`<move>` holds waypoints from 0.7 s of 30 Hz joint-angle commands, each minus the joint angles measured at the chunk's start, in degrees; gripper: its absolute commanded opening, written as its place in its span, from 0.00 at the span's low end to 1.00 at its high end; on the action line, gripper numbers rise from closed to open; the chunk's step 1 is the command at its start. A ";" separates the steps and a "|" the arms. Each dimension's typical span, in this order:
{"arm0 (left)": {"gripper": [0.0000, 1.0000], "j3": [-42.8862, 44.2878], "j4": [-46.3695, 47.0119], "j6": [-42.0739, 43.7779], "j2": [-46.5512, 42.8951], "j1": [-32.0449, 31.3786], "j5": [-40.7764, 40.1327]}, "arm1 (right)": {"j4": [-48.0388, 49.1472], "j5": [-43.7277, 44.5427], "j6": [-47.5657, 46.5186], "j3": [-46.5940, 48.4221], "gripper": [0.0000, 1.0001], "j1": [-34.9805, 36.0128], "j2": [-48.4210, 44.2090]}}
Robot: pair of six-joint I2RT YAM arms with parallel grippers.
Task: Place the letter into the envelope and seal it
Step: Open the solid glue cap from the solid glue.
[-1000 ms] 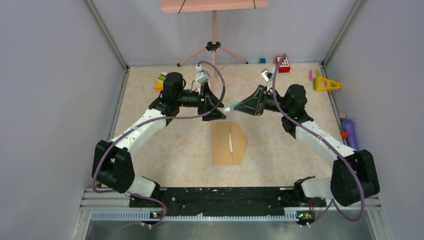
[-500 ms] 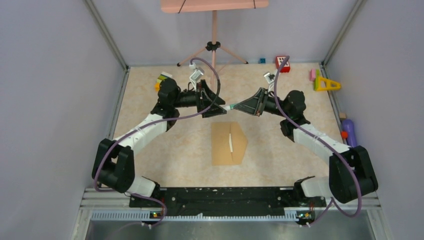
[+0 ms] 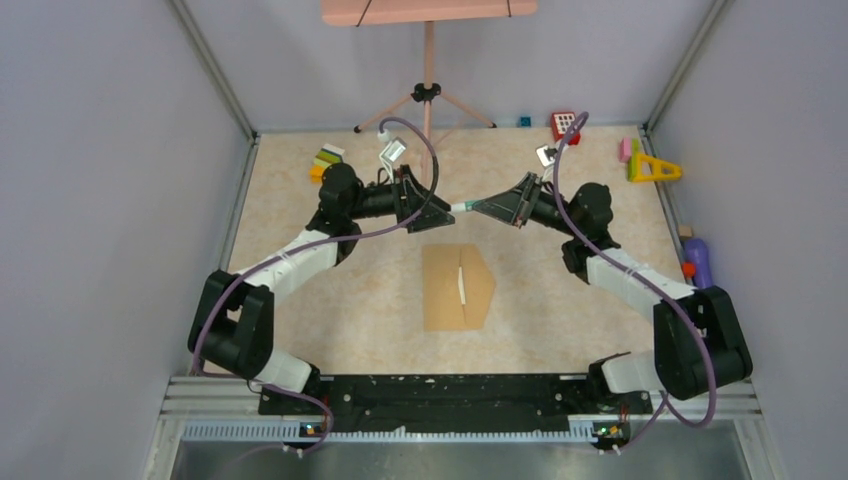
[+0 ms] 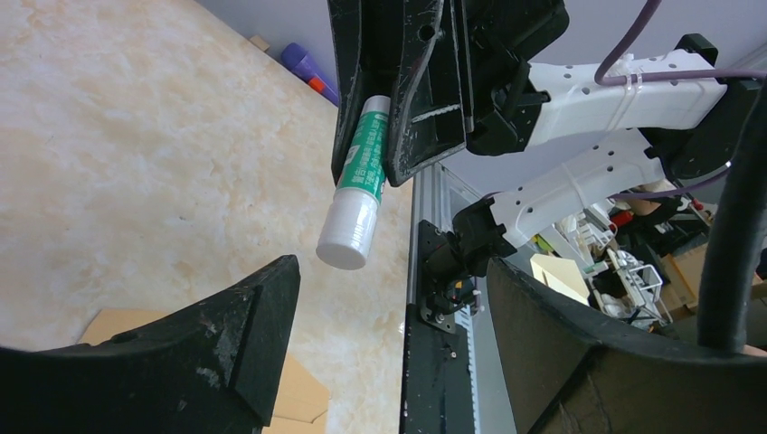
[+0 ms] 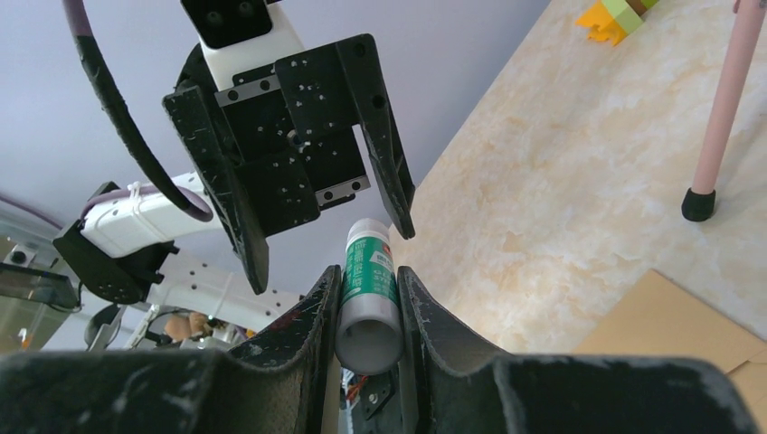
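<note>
One glue stick point(image 4: 355, 203) clamped in right pincer point(image 5: 367, 280), left pincer point(image 4: 391, 271) agape

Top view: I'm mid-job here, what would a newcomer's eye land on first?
The two arms face each other in mid-air above the table: the right gripper is shut on a green-and-white glue stick, pointed at the open left gripper. Below them the brown envelope lies flat, its flap spread to the right, touched by neither gripper.
</note>
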 commanded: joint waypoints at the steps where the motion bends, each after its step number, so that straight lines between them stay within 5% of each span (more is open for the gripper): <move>1: 0.79 -0.20 4.47 -1.68 0.63 0.30 -1.21 | 3.71 1.16 1.09 -0.61 0.00 -0.81 0.37; 21: 0.75 -0.29 2.75 -0.48 2.06 0.31 -2.68 | 6.08 0.40 3.71 -0.88 0.00 -0.80 1.65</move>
